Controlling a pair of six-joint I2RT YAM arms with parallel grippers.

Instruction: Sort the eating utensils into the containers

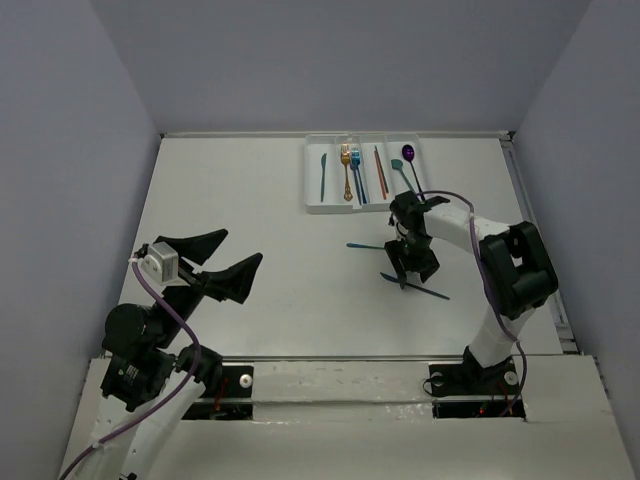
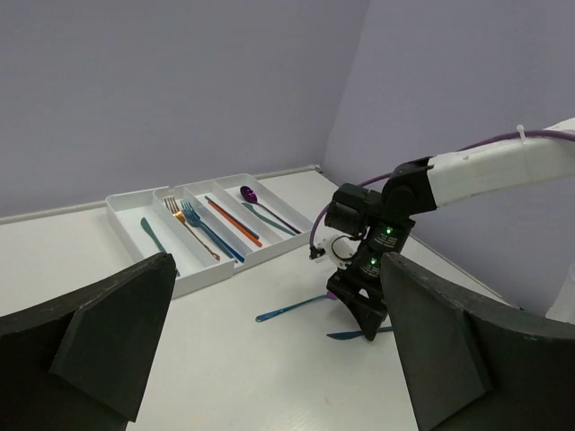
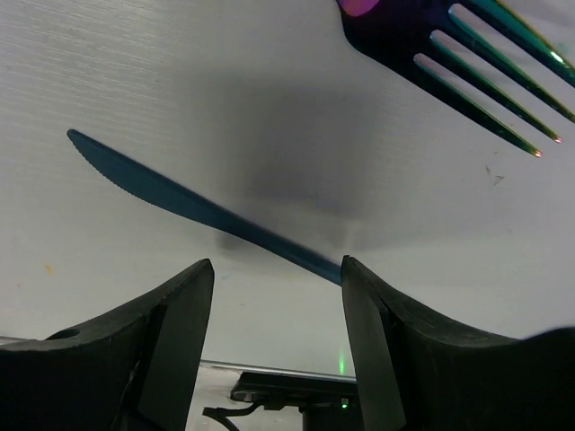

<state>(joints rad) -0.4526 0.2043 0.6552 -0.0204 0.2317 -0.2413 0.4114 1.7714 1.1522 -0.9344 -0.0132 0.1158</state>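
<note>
A blue knife (image 1: 425, 290) lies on the table, and a teal-blue fork (image 1: 364, 245) lies just beyond it. My right gripper (image 1: 405, 274) points down right over the knife, jaws open; in the right wrist view (image 3: 277, 301) the knife (image 3: 193, 206) runs diagonally and meets the right finger (image 3: 395, 332), with the fork's tines (image 3: 476, 72) above. The white tray (image 1: 312, 190) holds a teal knife (image 1: 323, 175), gold fork (image 1: 346, 168), blue fork (image 1: 356, 172), red-orange stick (image 1: 380, 170), teal spoon (image 1: 400, 172) and purple spoon (image 1: 410, 156). My left gripper (image 1: 215, 262) is open and empty, far left.
The left wrist view shows the tray (image 2: 126, 211), the fork (image 2: 292, 310) and knife (image 2: 352, 335) on the table and the right arm (image 2: 503, 166) above them. Grey walls enclose the white table on three sides. A purple cable (image 1: 470, 215) loops along the right arm.
</note>
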